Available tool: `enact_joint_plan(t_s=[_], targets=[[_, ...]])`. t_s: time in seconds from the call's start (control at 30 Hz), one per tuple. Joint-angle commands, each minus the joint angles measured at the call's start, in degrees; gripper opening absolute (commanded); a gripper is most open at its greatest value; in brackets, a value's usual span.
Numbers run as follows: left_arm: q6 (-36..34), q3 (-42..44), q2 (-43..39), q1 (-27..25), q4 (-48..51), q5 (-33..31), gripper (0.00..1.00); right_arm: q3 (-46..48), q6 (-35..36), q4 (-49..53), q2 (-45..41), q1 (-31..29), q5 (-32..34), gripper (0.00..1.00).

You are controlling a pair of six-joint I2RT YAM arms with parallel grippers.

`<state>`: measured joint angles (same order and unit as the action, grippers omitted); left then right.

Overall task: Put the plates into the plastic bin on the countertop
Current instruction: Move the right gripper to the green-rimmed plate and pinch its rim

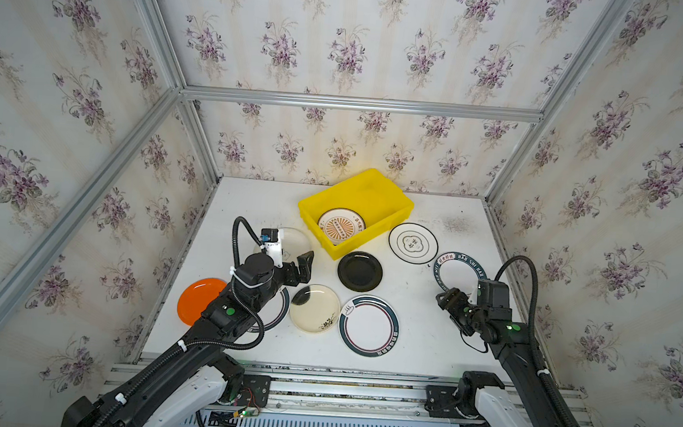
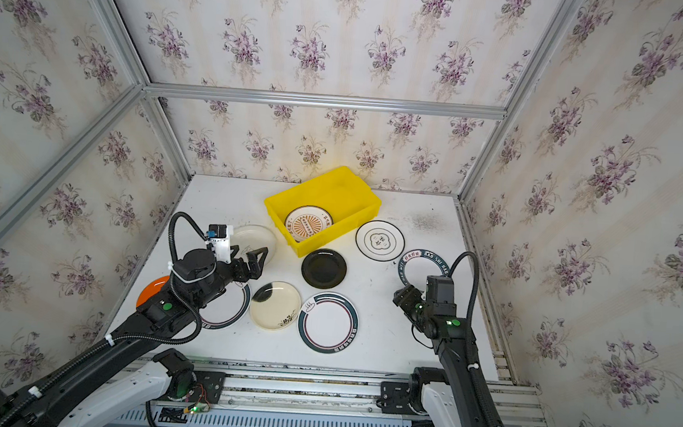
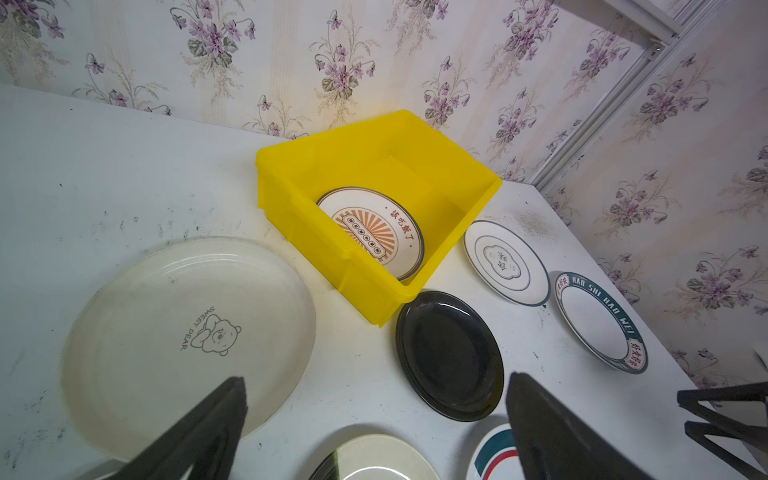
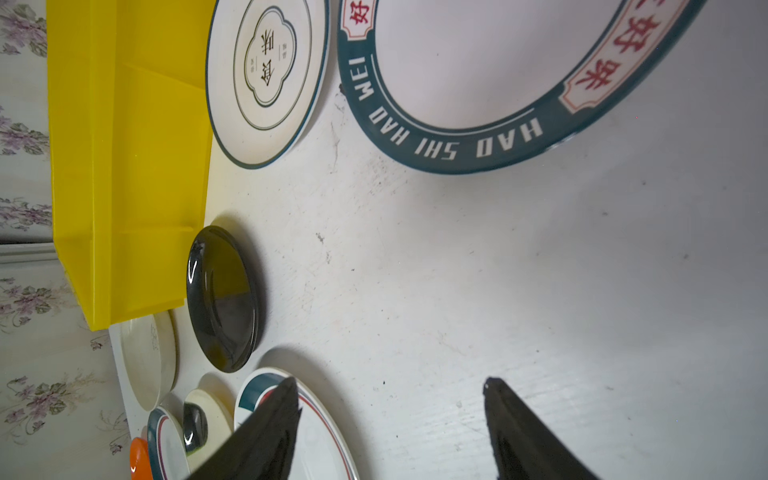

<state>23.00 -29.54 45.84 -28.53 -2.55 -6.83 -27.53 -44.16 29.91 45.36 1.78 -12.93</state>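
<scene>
Floral-papered booth, scuffed white worktop [image 1: 424,354]. Left jaws wide open, empty, one tip over near rim of cream bear plate [image 3: 187,332], which lay beside yellow bin [image 3: 299,216]. Right jaws parted, empty; lettered green-rimmed plate [image 4: 457,62] just ahead. Left arm [image 1: 214,329] likely nearer bin.

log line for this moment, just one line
bin: sunburst plate inside | left gripper: open, empty | right gripper: open, empty | other plates: flat on countertop
</scene>
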Motion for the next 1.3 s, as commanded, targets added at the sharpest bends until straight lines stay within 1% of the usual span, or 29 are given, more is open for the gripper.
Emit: enact_joint_plan(t_s=[0.0, 0.1, 0.3, 0.43, 0.57, 0.7, 0.83, 0.93, 1.1, 1.2, 1.27], targets=[[-1.73, 2.75, -0.92, -0.03, -6.71, 5.05, 1.00, 0.05, -1.50, -5.35, 1.91, 1.47, -2.05, 0.73], [-2.61, 5.27, -0.95, -0.03, -11.10, 8.75, 1.00, -0.19, -2.04, -7.38, 4.85, 3.02, -3.54, 0.72], [-4.27, 8.40, -1.37, -0.03, -15.59, 14.31, 1.00, 0.61, -3.80, -10.47, 8.75, 5.31, -5.50, 0.72], [-2.98, 9.19, -0.64, -0.04, -17.39, 14.99, 1.00, 2.03, -5.11, -12.11, 9.65, 6.77, -3.89, 0.72], [-3.11, 8.68, 0.79, -0.03, -17.11, 15.47, 1.00, 3.81, -8.67, -14.76, 10.01, 8.18, -3.73, 0.70], [-4.33, 7.76, 0.59, -0.03, -15.14, 14.28, 1.00, 5.25, -12.01, -16.34, 8.75, 8.74, -0.41, 0.69], [-4.61, 8.09, -0.48, -0.03, -14.60, 13.40, 1.00, 5.30, -13.87, -15.74, 6.84, 9.03, 4.51, 0.68], [-4.88, 8.27, -0.89, -0.03, -14.76, 13.18, 1.00, 4.66, -14.49, -14.43, 5.97, 9.33, 7.69, 0.64], [-4.86, 8.71, -0.24, -0.03, -17.21, 14.78, 1.00, 4.57, -14.82, -15.82, 7.60, 10.25, 7.12, 0.63], [-2.88, 8.53, 0.70, -0.03, -17.91, 13.97, 1.00, 5.15, -15.01, -18.41, 9.80, 11.41, 5.67, 0.63], [-3.40, 8.70, 1.45, -0.03, -18.81, 14.84, 1.00, 5.47, -14.92, -20.01, 11.36, 12.29, 4.94, 0.62]])
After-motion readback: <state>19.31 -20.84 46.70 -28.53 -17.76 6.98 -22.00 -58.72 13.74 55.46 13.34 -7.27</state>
